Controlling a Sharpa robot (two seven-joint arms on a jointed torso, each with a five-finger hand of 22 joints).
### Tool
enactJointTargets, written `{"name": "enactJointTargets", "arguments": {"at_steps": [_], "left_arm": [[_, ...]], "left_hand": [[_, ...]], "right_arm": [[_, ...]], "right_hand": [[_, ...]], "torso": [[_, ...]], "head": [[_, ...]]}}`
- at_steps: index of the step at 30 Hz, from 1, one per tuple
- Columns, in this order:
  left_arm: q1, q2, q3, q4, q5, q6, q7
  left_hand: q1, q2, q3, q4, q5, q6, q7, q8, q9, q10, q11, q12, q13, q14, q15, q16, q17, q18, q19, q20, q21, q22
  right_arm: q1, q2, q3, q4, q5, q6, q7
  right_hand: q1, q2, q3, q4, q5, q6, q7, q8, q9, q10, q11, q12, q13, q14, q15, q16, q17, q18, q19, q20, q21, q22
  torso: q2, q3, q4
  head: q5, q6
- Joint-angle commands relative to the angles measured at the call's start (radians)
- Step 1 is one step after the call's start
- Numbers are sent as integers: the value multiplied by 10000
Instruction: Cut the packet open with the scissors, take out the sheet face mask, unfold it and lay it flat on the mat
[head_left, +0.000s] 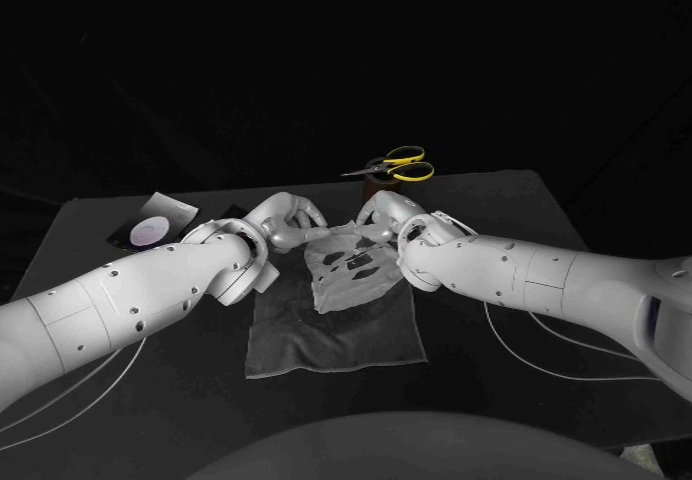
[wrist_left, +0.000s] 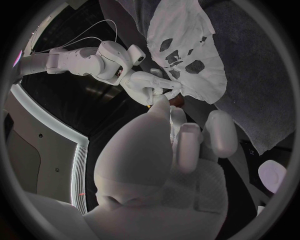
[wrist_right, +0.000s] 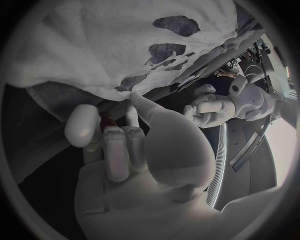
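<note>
A black table (head_left: 498, 205) stands in a dark room with a grey mat (head_left: 339, 340) spread at its middle. The sheet face mask (head_left: 351, 268) is already out and open, its eye and mouth holes showing. It lies over the far half of the mat, and its near part appears to rest on the cloth. Its far edge is held by the right hand only, probably so the thin sheet stays stretched and cannot fold back on itself as it goes down.

The left hand (head_left: 284, 225) is at the mask's far-left corner, its fingers still part open, not gripping the edge there. The right hand (head_left: 387, 213) pinches the far-right part of the same edge, and in the right wrist view a fingertip (wrist_right: 131, 97) meets the rim of the mask (wrist_right: 125, 45). The two hands are near each other, and the sheet looks slightly gathered between them rather than pulled fully wide.

The task seems close to its end. What remains is to lower that far edge flat onto the mat and let go without dragging the sheet.

The scissors (head_left: 397, 166) with yellow handles are at the far edge of the table, behind the hands. The opened packet (head_left: 152, 228) lies well off to the left, clear of the mat.
</note>
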Motion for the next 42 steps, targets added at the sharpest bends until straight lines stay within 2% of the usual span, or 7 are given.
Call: {"name": "enactJointTargets", "arguments": {"at_steps": [1,10,18,26,37,39,42], "left_arm": [[6,13,7,14,41,78,32],[6,-21,7,35,41,51,45],[6,-186,6,142,126,-164,175],[4,-345,5,258,274,-386,288],[-2,-458,4,342,404,-602,388],[-3,-462,3,346,414,-601,389],[-5,-469,3,348,424,-591,386]], "left_hand": [[38,-26,59,-25,-29,5,26,-35,-8,69,-3,45,2,220,64,42,762,84,10,33,39,9],[38,-26,59,-25,-29,5,26,-35,-8,69,-3,45,2,220,64,42,762,84,10,33,39,9],[12,-52,141,-28,-29,-9,40,-71,-59,68,9,48,-6,227,73,48,776,81,15,39,48,15],[11,-65,166,-32,-29,-21,45,-83,-74,68,13,49,-9,234,76,52,791,81,17,41,50,16],[5,-70,191,-31,-29,-27,50,-92,-87,72,16,51,-10,234,79,53,788,82,15,43,49,13],[2,-73,205,-30,-30,-31,53,-97,-95,44,18,42,-50,231,80,52,781,84,10,44,43,6],[-11,-89,224,-28,-29,-42,59,-107,-108,30,23,36,-70,230,84,51,777,86,3,46,36,-4]], "right_arm": [[6,-59,0,95,-158,-420,243],[7,-464,6,839,-146,-681,373],[-60,-865,8,1765,-248,-313,255],[-196,-1000,-7,2258,-410,-16,165],[-349,-967,-32,2589,-792,-215,221],[-360,-959,-38,2614,-730,-313,345],[-370,-965,-45,2650,-643,-437,519]], "right_hand": [[82,8,93,-6,24,214,-124,56,280,1037,-66,34,2631,1041,-71,34,2635,43,11,-49,52,1253],[65,12,133,-20,24,229,-127,71,295,1037,-69,34,2631,1041,-75,34,2635,37,24,-55,85,1262],[56,11,156,-29,23,238,-129,80,304,1037,-71,34,2631,1041,-78,34,2635,45,9,-59,40,1251],[51,10,164,-32,23,240,-129,83,307,1037,-72,34,2631,1041,-78,34,2635,47,5,-60,30,1248],[11,-34,183,-51,22,221,-128,82,318,1037,-71,34,2631,1041,-78,34,2635,59,-21,-64,-39,1231],[-116,-298,125,-135,20,-120,-59,-98,277,1037,-24,34,2631,1041,-57,34,2635,82,-85,-65,-198,1190],[-705,-771,-266,31,11,-1014,426,-736,7,1037,369,34,2631,1041,244,34,2635,79,-207,72,-472,1118]], "torso": [[-1,-3,-2],[-5,3,-16],[-9,5,-25],[-12,-8,-33],[5,-13,-5],[3,-9,-9],[0,-11,-13]], "head": [[7,-3],[17,-6],[21,-5],[19,-8],[41,-8],[58,-8],[68,-8]]}}
